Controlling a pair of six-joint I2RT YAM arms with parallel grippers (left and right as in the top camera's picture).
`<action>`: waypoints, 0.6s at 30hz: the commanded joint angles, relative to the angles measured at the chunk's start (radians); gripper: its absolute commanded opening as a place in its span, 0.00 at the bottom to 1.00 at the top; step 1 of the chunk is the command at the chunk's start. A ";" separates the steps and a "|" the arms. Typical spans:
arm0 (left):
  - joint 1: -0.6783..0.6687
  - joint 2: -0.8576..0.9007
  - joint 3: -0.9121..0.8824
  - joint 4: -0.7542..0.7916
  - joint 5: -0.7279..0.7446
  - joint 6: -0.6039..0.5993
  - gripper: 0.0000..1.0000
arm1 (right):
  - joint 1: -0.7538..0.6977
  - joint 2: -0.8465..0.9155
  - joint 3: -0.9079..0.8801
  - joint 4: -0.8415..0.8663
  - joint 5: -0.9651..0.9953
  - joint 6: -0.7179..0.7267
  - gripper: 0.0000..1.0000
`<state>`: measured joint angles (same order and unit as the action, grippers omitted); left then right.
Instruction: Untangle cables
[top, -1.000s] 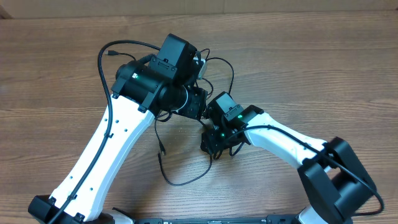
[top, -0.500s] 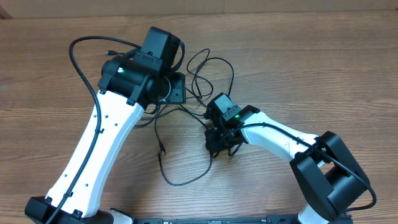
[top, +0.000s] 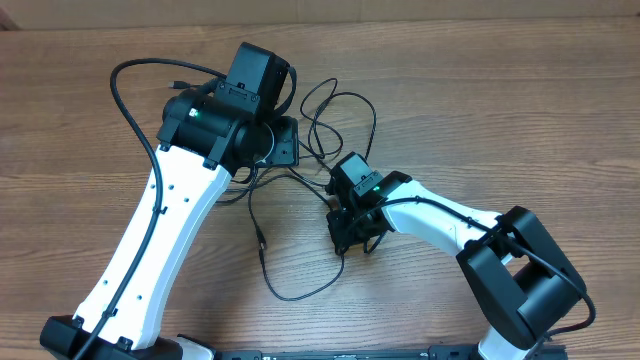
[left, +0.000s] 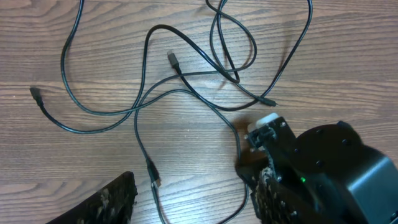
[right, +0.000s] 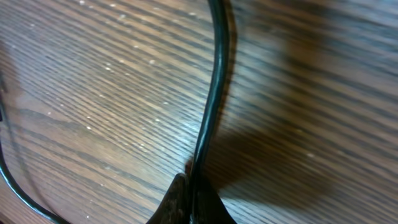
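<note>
Several thin black cables (left: 155, 93) lie loosely looped and crossed on the wooden table, with small plugs (left: 171, 59) at their ends. From overhead the tangle (top: 345, 110) runs between both arms and down to a lower loop (top: 300, 290). My left gripper (left: 193, 208) hovers open above the table. One cable end (left: 152, 173) lies well below its fingers, untouched. My right gripper (right: 196, 193) is shut on a single black cable (right: 211, 93) just above the wood. In the overhead view the right gripper (top: 350, 238) is low at the tangle's near side, and the left gripper (top: 285, 148) is up and to the left of it.
The right arm's black wrist (left: 323, 168) fills the lower right of the left wrist view, with a light-coloured tip (left: 267, 118) beside it. The left arm's own thick black cable (top: 125, 90) arches out to the left. The table's far edge (top: 400, 18) runs along the top.
My right gripper has closed on a cable. The left arm swung left and back from the tangle, then held still, and its jaws widened slightly.
</note>
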<state>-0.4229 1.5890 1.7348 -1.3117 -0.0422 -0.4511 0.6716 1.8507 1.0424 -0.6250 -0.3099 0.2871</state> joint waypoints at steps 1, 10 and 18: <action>0.004 -0.007 -0.005 0.000 -0.010 -0.016 0.63 | 0.009 0.018 0.010 0.039 -0.007 0.000 0.04; 0.006 -0.007 -0.005 0.005 -0.011 0.010 0.69 | -0.054 -0.036 0.160 0.128 -0.183 -0.011 0.04; 0.006 -0.007 -0.005 0.006 -0.009 0.009 0.74 | -0.113 -0.168 0.360 0.119 -0.186 -0.034 0.04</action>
<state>-0.4229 1.5890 1.7348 -1.3087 -0.0422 -0.4461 0.5831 1.7771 1.3212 -0.5129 -0.4755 0.2680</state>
